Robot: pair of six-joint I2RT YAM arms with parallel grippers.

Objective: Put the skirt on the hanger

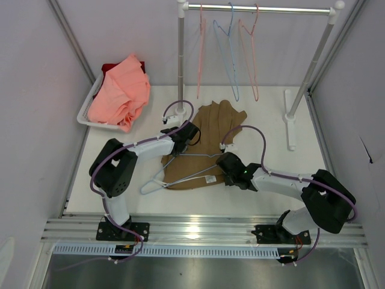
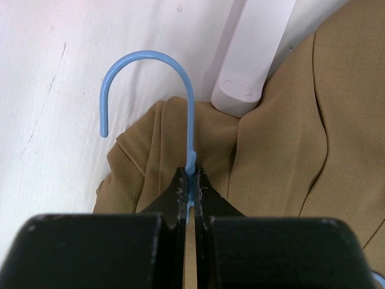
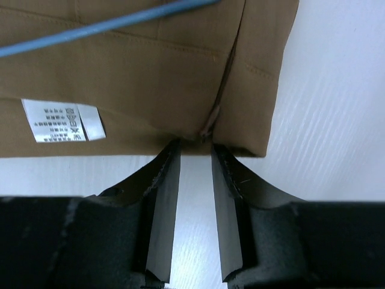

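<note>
Left tool (image 2: 191, 180) pinching the hanger (image 2: 190, 114) over the skirt (image 1: 219, 123)
The tan skirt lies flat at the middle of the tabletop (image 1: 271, 132), with the pale blue hanger across its near left part, the stem below the hook clamped in the left tool. The right tool (image 3: 195, 147) stands slightly spread, tips touching the skirt's near edge

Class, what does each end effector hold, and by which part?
Left end effector: thin pale blue hanger, by its neck below the hook. Right end effector: nothing, jaws open.
</note>
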